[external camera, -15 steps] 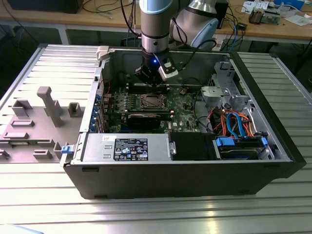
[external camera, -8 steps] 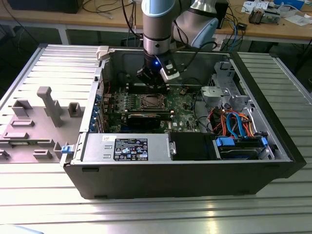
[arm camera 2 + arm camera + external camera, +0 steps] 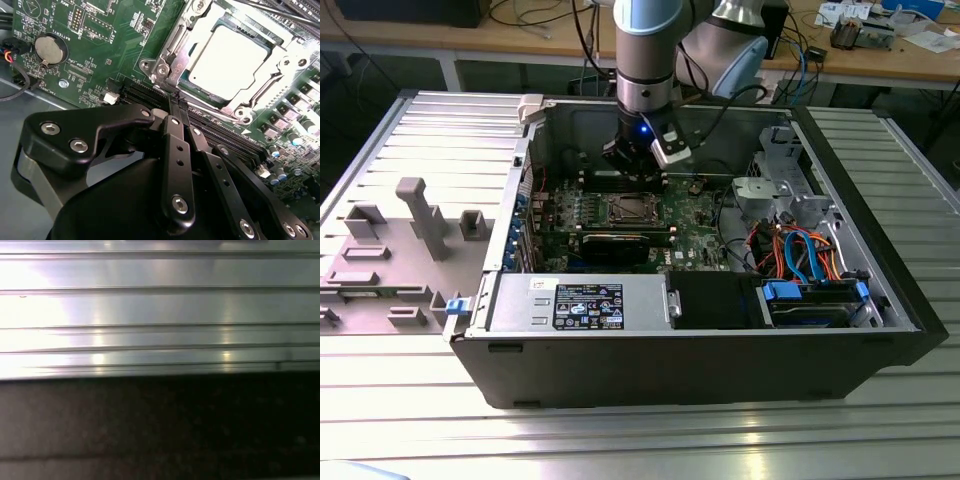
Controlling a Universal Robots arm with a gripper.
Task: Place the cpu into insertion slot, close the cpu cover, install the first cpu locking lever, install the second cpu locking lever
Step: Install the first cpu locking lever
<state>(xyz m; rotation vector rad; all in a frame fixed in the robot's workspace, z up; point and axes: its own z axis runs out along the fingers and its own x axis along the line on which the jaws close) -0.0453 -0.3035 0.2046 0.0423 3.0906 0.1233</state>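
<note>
In the second wrist view the cpu (image 3: pixel 231 59) lies flat in the socket, its pale grey-silver face showing through the window of the cpu cover (image 3: pixel 171 50). The cover is down around the chip. My gripper (image 3: pixel 178 103) is shut with nothing between its black fingers (image 3: pixel 176 150), and its tips sit just off one edge of the socket, over the dark slots beside it. In the exterior view the gripper (image 3: pixel 636 172) hangs inside the open computer case, just behind the socket (image 3: pixel 628 208) on the green motherboard (image 3: pixel 700 235). I cannot tell how the locking levers stand.
A coin battery (image 3: pixel 50 49) sits on the board away from the socket. A drive cage with blue and orange cables (image 3: pixel 805 255) fills the case at the exterior view's right, and the power supply (image 3: pixel 585 300) lies along the front. Grey fixtures (image 3: pixel 420 215) stand on the ribbed table.
</note>
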